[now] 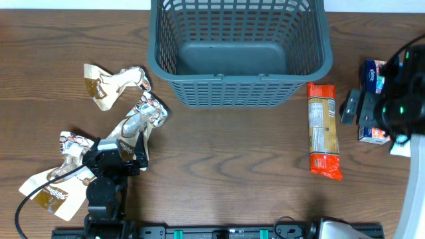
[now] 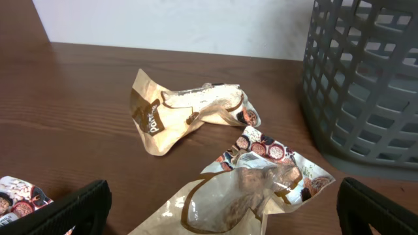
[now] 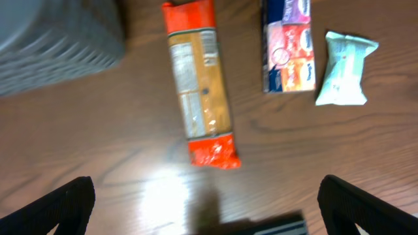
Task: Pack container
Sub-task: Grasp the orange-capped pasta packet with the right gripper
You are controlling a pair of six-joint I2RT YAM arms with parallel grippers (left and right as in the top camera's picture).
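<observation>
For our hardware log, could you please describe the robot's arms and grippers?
The left arm is black; the right arm is white and black. The left arm trails a black cable; the right arm has a green light. The left gripper and right gripper have black fingers.

**Three Cameras on One Desk**

The overhead camera looked straight down from well above and took in the whole desk point(image 1: 219, 172), with the container point(image 1: 239, 89) at its far edge. The left wrist camera sat low and close, facing across the desk toward the wall. With the overhead view it shared the crumpled pouch point(image 2: 189, 114) and one container side. The right wrist camera hung higher and pointed down, its view somewhat blurred. It shared the orange packet point(image 3: 199, 98) with the overhead view.
</observation>
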